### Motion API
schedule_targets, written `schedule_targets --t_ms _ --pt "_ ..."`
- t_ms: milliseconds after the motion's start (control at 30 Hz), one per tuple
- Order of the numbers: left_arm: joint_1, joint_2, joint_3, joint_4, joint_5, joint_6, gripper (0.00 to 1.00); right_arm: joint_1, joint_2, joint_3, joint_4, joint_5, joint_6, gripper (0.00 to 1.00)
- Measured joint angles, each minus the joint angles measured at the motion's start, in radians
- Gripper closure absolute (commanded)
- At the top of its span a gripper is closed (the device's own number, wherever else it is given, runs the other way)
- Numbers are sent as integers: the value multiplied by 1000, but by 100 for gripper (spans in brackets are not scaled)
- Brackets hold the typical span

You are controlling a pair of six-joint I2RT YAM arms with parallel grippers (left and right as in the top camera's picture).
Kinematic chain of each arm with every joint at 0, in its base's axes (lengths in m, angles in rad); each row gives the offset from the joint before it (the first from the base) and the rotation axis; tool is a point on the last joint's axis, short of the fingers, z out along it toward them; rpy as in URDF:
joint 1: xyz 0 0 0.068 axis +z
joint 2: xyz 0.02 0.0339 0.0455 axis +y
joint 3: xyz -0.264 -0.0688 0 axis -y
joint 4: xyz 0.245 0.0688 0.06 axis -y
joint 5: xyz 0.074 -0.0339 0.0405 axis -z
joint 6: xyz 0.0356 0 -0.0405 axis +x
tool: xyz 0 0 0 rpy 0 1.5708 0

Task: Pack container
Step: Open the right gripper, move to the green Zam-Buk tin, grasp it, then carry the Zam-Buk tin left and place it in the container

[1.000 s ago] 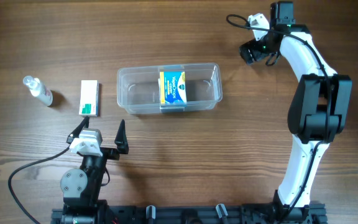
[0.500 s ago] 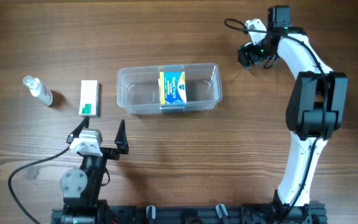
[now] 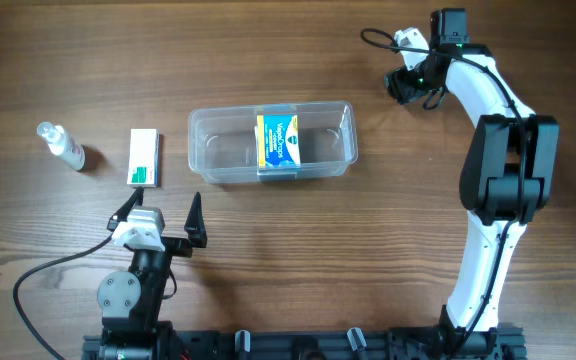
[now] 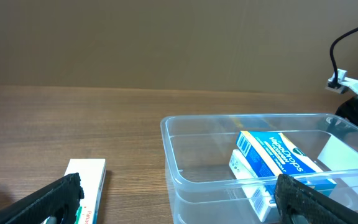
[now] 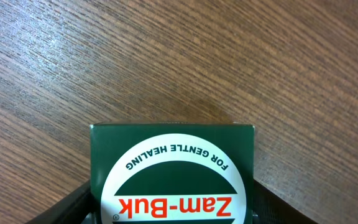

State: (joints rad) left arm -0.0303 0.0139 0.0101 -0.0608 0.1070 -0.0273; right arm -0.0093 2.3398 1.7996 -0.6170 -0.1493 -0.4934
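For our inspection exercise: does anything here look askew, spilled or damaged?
Only the blue box: it sits tilted in the container, propped on a white box rather than flat. Nothing looks spilled or damaged.

R arm (image 3: 480,270) white w/ black joints; L arm (image 3: 131,280) black (1 cable (image 3: 43,268)).

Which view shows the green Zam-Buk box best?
Right wrist view: the Zam-Buk box fills the lower frame, label readable, with fingers at both sides. Overhead, the right gripper hides it; the left wrist view does not show it.
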Motion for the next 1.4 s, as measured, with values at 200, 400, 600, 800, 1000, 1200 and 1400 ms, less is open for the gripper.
schedule_targets --t_ms 200,400,600,800,1000,1200,1400 --pt "0 0 0 0 0 0 0 0 -31 5 -98 0 123 36" --pt "0 0 0 0 0 0 0 38 -312 5 -332 -8 290 35" --pt "0 0 0 0 0 0 0 144 -560 6 -496 -99 502 35" --pt "0 0 0 0 0 0 0 345 -590 -46 -509 -69 727 35" --pt "0 0 0 0 0 0 0 503 -590 -203 -344 105 943 35" --pt "0 0 0 0 0 0 0 510 -590 -459 -47 179 986 35" --pt "0 0 0 0 0 0 0 510 -582 -474 -6 203 956 34"
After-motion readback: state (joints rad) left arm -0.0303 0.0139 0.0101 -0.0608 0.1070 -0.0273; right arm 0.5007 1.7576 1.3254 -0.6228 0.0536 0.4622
